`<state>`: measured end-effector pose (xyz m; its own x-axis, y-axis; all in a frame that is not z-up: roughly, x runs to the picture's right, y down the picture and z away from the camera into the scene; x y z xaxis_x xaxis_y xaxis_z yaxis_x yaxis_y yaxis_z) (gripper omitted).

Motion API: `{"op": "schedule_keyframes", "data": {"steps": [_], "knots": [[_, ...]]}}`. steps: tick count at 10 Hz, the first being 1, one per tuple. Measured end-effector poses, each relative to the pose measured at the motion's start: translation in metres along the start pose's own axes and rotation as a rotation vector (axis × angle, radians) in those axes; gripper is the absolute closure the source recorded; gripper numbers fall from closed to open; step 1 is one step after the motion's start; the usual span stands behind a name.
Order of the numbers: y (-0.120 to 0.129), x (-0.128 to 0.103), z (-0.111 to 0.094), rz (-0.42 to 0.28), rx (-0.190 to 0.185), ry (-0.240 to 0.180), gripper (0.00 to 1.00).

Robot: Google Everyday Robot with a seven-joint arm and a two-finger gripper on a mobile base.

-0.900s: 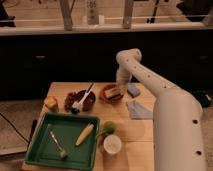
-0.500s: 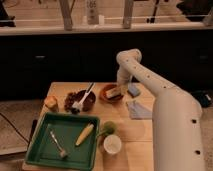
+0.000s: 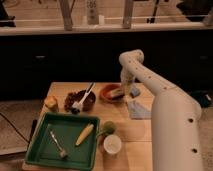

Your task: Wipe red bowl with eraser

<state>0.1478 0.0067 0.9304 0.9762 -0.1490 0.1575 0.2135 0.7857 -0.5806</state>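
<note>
A: Well, where do we stand? The gripper (image 3: pixel 122 89) hangs over one edge of the red bowl (image 3: pixel 106 95). The eraser (image 3: pixel 117 92) is right beneath the jaws, inside the bowl and against that side.

B: Are the jaws closed on it?

A: We cannot tell, since the wrist hides that, so we treat the grasp as unproven.

B: Then how do we wipe well?

A: We'd judge the stroke should run from under the jaws toward the opposite wall of the bowl and back, always inside the rim. The bowl is shallow and looks light, so we press gently. Too much downward force at the edge could tip it or skate it across the counter (image 3: pixel 142 131).

B: What crowds us?

A: The blue block (image 3: pixel 134 91) sits just beyond the jaws, outside the bowl. The darker bowl (image 3: pixel 75 103) with its white utensil (image 3: pixel 85 95) lies across the red bowl from the jaws, close beside it. So short strokes — nothing that carries the arm past either rim.

B: And if the eraser slips?

A: It would likely end up in the bowl. We'd come straight down on it again rather than chase it sideways.
</note>
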Motion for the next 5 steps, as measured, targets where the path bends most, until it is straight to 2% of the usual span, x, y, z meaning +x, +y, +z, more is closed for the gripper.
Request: {"op": "schedule_keyframes", "data": {"steps": [5], "knots": [[-0.037, 0.010, -0.002, 0.037, 0.064, 0.010, 0.97]]}}
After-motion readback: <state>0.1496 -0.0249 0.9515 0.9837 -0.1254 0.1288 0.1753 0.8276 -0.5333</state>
